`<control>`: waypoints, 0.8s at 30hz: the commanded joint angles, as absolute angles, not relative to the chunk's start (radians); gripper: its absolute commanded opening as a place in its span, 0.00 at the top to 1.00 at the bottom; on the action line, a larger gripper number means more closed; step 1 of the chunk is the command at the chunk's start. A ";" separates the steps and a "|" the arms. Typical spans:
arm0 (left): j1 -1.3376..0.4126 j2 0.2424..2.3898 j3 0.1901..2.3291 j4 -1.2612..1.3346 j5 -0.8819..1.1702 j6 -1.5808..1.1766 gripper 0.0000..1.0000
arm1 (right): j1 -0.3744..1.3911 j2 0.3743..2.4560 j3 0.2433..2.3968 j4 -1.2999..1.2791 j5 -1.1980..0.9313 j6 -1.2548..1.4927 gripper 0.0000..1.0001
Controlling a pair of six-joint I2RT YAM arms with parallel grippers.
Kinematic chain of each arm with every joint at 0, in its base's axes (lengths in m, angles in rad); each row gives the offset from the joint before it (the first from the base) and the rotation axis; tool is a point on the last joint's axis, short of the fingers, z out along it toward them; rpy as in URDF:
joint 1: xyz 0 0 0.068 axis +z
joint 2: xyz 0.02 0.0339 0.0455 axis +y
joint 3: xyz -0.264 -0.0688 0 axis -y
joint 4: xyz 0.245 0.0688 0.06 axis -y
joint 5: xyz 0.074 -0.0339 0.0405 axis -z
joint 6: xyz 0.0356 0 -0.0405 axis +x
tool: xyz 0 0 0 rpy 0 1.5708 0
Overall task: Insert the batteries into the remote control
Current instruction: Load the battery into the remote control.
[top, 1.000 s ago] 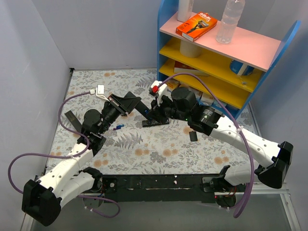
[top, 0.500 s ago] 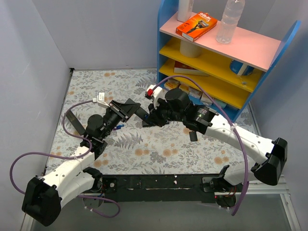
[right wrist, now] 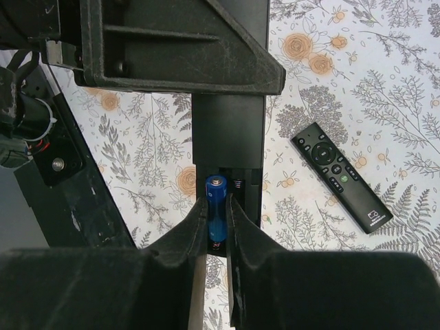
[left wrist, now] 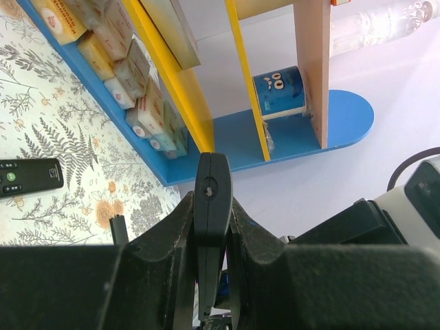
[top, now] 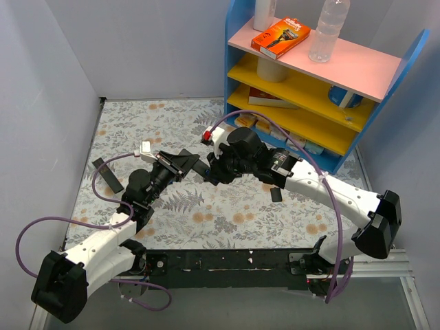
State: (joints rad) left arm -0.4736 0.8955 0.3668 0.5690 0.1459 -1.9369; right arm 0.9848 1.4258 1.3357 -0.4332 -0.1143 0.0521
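Note:
My left gripper (top: 184, 163) is shut on the slim black remote control (left wrist: 212, 199), held off the table and seen edge-on in the left wrist view. In the right wrist view the remote (right wrist: 228, 130) shows its open battery bay. My right gripper (right wrist: 217, 216) is shut on a blue battery (right wrist: 216, 196), which lies in the left slot of that bay with its silver end up. The slot beside it holds only a spring. In the top view the right gripper (top: 214, 170) meets the left one mid-table. The second battery partly shows on the mat beside the left gripper.
A black remote with light buttons (right wrist: 340, 175) lies on the floral mat beside the grippers. A thin black strip (top: 108, 174) lies at the far left, and a small black piece (top: 276, 194) under the right arm. A blue shelf unit (top: 309, 103) stands at the back right.
My right gripper has moved down with the battery at the held remote. My left gripper has shifted slightly toward the front with the remote.

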 commanded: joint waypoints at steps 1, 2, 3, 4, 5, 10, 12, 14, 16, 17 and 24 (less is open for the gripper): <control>-0.482 0.861 0.374 0.701 0.166 -2.042 1.00 | 0.985 1.463 1.374 -0.505 -0.121 0.040 0.79; -0.483 0.862 0.370 0.704 0.164 -2.039 1.00 | 0.985 1.466 1.377 -0.509 -0.124 0.037 0.78; -0.482 0.865 0.367 0.709 0.167 -2.040 1.00 | 0.985 1.470 1.379 -0.512 -0.124 0.037 0.77; -0.483 0.867 0.364 0.713 0.167 -2.042 1.00 | 0.985 1.470 1.382 -0.518 -0.123 0.034 0.76; -0.482 0.868 0.362 0.721 0.167 -2.048 1.00 | 0.985 1.474 1.382 -0.518 -0.124 0.035 0.76; -0.482 0.867 0.359 0.724 0.172 -2.046 1.00 | 0.985 1.479 1.388 -0.525 -0.124 0.038 0.74; -0.482 0.867 0.356 0.723 0.172 -2.046 1.00 | 0.985 1.477 1.393 -0.526 -0.115 0.038 0.74; -0.483 0.867 0.354 0.726 0.172 -2.048 1.00 | 0.985 1.477 1.394 -0.525 -0.109 0.043 0.73; -0.482 0.867 0.356 0.729 0.172 -2.051 1.00 | 0.985 1.476 1.394 -0.526 -0.098 0.043 0.73; -0.483 0.867 0.354 0.727 0.175 -2.051 1.00 | 0.985 1.476 1.394 -0.526 -0.097 0.043 0.73; -0.483 0.864 0.347 0.729 0.175 -2.057 1.00 | 0.985 1.467 1.402 -0.526 -0.074 0.052 0.68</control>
State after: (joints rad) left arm -0.4740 0.8955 0.3351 0.6147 0.1459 -1.9518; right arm 0.9886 1.4605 1.3720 -0.4778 -0.1318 0.0566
